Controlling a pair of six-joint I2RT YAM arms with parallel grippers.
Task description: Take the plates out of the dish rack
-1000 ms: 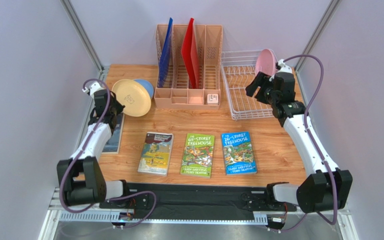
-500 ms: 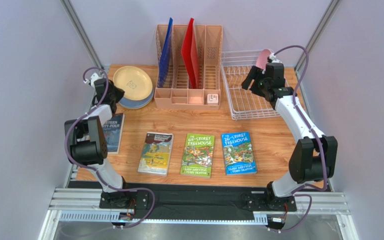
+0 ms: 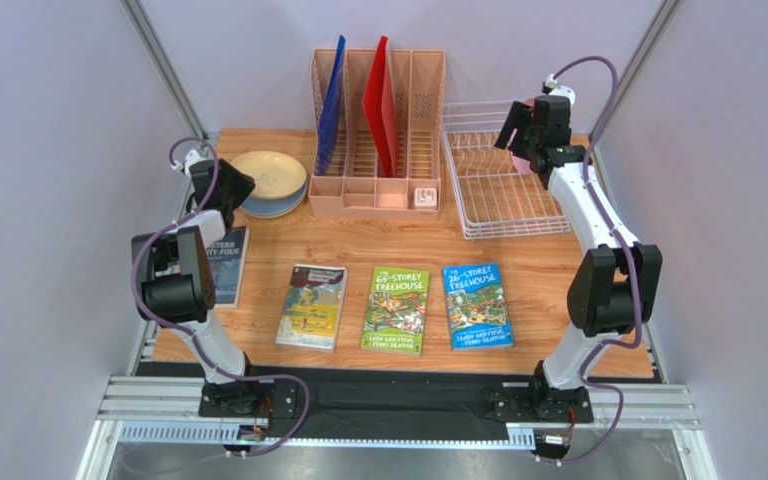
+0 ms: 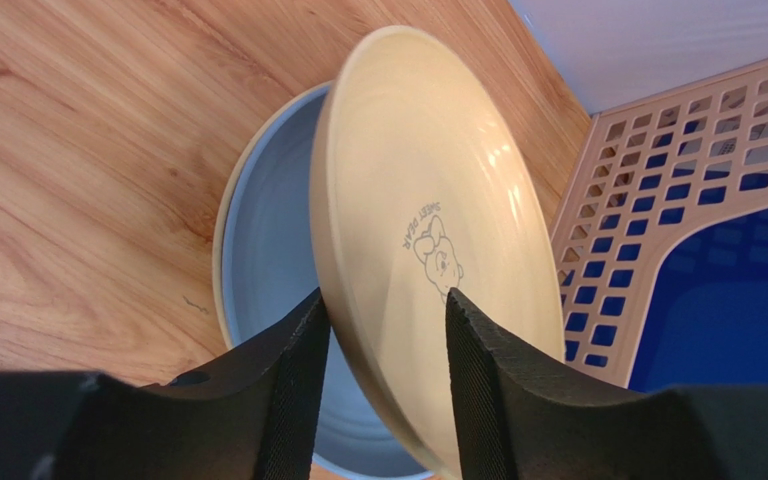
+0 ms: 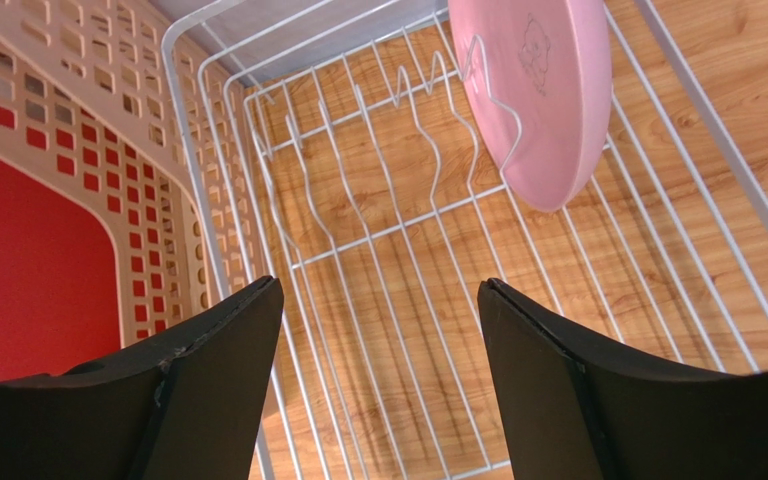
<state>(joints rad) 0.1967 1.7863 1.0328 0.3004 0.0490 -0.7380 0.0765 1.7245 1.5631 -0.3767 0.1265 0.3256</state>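
My left gripper [image 3: 236,185] is opening around the rim of a cream plate [image 4: 428,200] with a bear drawing. The plate is tilted over a grey-blue plate [image 4: 268,250], which lies on another cream plate [image 4: 220,235] at the back left of the table. My right gripper [image 5: 379,285] is open and empty above the white wire dish rack [image 5: 398,226]. A pink plate [image 5: 538,100] stands upright among the tines at the rack's far right, apart from my fingers. In the top view my right gripper [image 3: 523,125] hovers over the rack's [image 3: 503,205] back edge.
A salmon slotted organiser [image 3: 378,185] stands between the plate stack and the rack, holding a blue board [image 3: 333,100] and a red board [image 3: 380,100]. Three books [image 3: 398,308] lie in a row at the front. Another book [image 3: 226,262] lies at the left edge.
My left gripper has tipped the cream plate from near upright down towards the grey-blue plate. My right gripper has moved back along the rack towards the pink plate.
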